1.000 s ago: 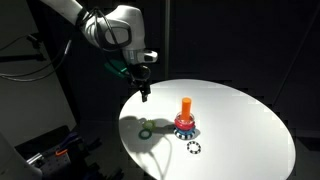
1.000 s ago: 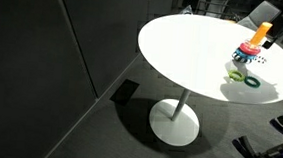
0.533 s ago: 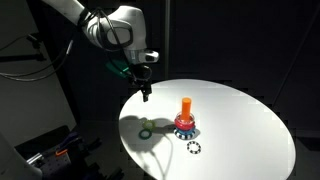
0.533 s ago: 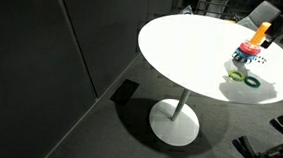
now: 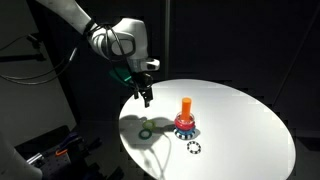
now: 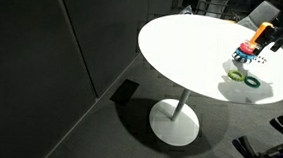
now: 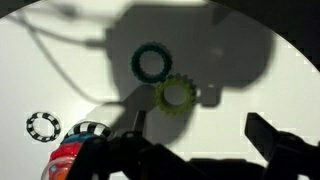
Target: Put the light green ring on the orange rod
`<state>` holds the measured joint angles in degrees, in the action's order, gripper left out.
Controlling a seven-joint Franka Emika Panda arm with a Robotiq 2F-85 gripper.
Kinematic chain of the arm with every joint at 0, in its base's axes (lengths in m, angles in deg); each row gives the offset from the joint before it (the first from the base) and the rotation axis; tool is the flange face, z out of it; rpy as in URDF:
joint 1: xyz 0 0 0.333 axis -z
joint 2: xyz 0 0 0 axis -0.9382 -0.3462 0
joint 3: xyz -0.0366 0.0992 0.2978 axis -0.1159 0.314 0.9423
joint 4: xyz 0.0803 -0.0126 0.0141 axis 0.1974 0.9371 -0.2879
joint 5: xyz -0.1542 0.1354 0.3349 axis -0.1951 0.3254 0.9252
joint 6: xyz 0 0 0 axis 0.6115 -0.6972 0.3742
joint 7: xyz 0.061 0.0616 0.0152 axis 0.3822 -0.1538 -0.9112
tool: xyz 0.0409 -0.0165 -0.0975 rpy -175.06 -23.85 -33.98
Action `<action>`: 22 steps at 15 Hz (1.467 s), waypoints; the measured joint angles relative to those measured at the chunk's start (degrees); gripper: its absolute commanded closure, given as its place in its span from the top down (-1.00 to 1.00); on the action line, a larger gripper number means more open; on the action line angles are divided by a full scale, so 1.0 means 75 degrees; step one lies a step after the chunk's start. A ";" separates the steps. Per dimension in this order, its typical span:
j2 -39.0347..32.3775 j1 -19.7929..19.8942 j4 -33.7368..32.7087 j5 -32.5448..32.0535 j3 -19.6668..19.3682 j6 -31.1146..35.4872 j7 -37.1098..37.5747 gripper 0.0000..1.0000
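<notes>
**Neighbouring Ring at Risk of Being Taken**

In the wrist view, the orange rod (image 7: 68,160) is seen low at left. The darker green ring (image 7: 152,63) lies just beside the light green ring (image 7: 176,96). The gripper (image 5: 146,97) is held wide open, empty. With a misaligned descent, the wrong ring could be caught.

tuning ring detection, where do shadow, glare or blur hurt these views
Wrist view: the arm's shadow darkens the light green ring and the darker green ring, and the gripper is a blurred black mass in front. In both exterior views the table is glaring white in a dark room, and the rings look tiny.
</notes>
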<state>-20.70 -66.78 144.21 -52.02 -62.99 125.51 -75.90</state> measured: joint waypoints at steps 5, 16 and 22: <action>-0.0653 -0.0002 -0.0009 0.0000 0.0012 0.0777 0.0000 1.00; -0.2080 0.0005 -0.0392 0.0000 -0.0062 0.1512 -0.0001 1.00; -0.2521 0.0011 -0.0508 0.0000 -0.0093 0.1909 -0.0006 1.00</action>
<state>-39.61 -66.70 140.40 -52.02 -63.68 139.83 -75.95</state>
